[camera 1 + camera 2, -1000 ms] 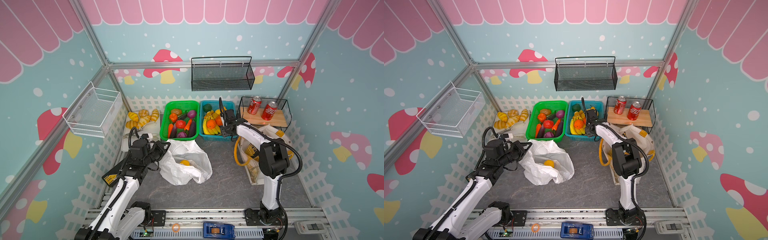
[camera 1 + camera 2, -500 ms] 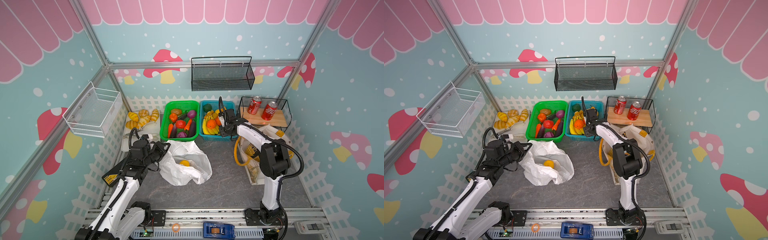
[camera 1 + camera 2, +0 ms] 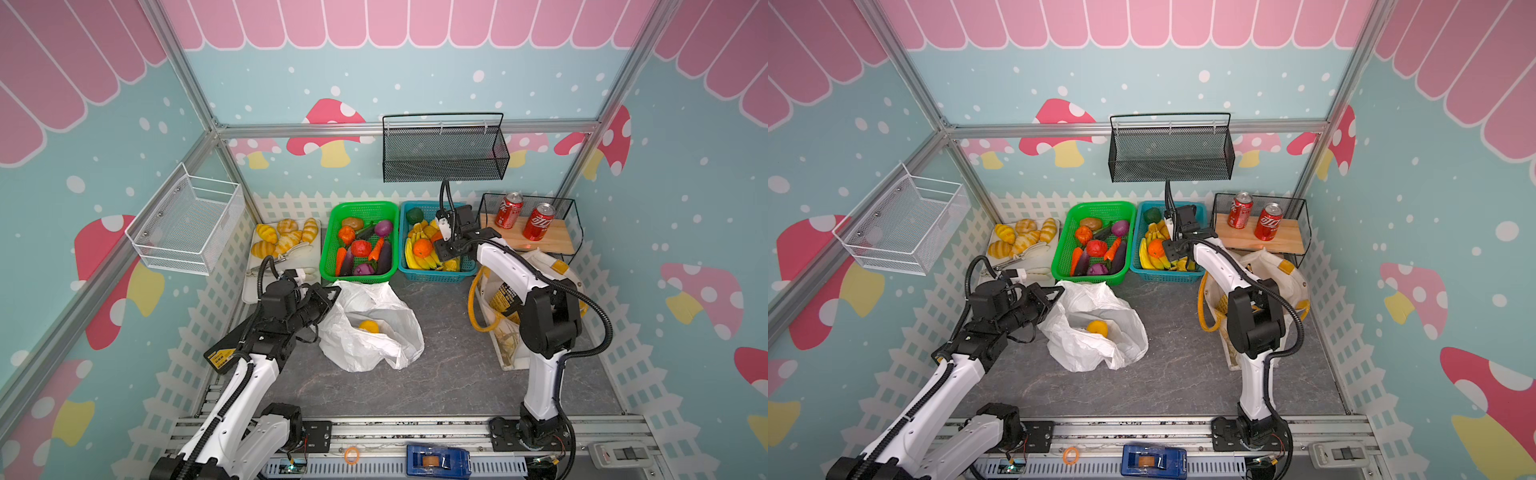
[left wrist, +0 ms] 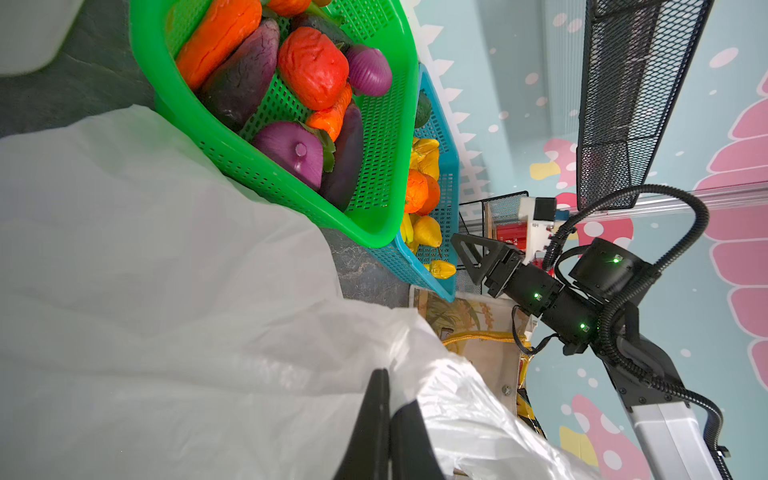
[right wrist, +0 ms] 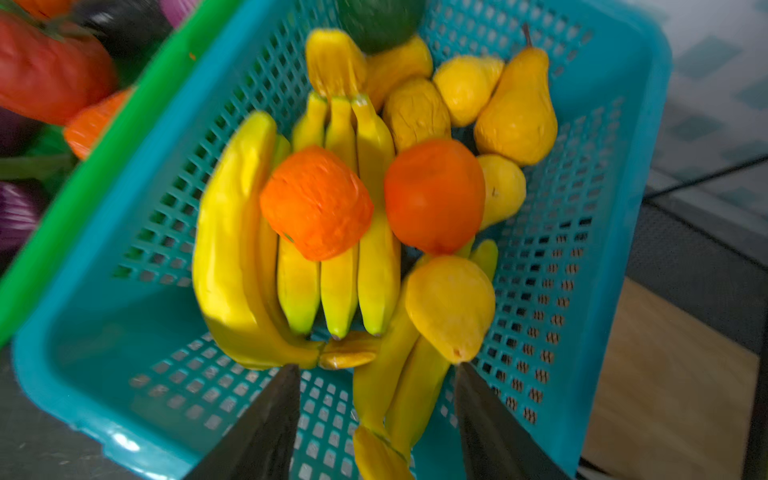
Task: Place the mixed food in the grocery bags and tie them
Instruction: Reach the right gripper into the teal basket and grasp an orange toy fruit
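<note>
Oranges (image 5: 316, 203) x2 in blue basket (image 5: 615, 124); R hand (image 5: 376, 368) spread above; L hand (image 4: 392, 390) pinches white bag (image 4: 166, 291).

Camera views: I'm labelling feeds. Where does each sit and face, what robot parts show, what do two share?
Top views: high in front, facing down toward the back wall; left arm and right arm show.
Left wrist: looks past the shut left gripper pinching the white bag toward the right arm.
Right wrist: looks down past the open right gripper into the blue basket.
Shared: both wrists see that basket.
</note>
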You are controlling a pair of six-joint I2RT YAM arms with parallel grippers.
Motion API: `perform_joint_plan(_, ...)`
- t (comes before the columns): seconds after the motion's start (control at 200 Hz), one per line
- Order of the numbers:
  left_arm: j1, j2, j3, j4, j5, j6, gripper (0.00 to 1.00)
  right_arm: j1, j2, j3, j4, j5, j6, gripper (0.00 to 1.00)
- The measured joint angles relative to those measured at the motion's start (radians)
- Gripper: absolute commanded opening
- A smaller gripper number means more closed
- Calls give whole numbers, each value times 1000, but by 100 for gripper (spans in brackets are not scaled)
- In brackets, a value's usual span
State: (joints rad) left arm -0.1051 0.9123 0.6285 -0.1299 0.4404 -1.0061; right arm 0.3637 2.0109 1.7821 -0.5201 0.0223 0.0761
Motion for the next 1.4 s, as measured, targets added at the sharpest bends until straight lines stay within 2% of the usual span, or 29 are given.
perform_joint_plan(0.115,0,0,0,0,-2,0,0,0,41,41,58,-81,13,75)
perform_joint_plan(0.275,0,-4,0,-1,-3,7,0,0,148,116,94,-146,23,79)
perform_joint_plan(0.6,0,-6,0,-4,-4,19,0,0,339,274,97,-165,29,80)
perform_joint_plan(0.78,0,-6,0,-7,-6,19,0,0,387,314,80,-161,28,76)
perform_joint_plan(0.911,0,-6,0,-7,-10,19,0,0,393,322,79,-161,26,70)
perform_joint_plan(1.176,0,-6,0,-7,-11,19,0,0,388,324,67,-154,10,49)
perform_joint_plan(1.306,0,-6,-3,-7,-11,19,0,0,342,319,48,-167,10,45)
perform_joint_plan(1.401,0,-6,-5,-6,-11,19,0,0,235,257,63,-198,15,43)
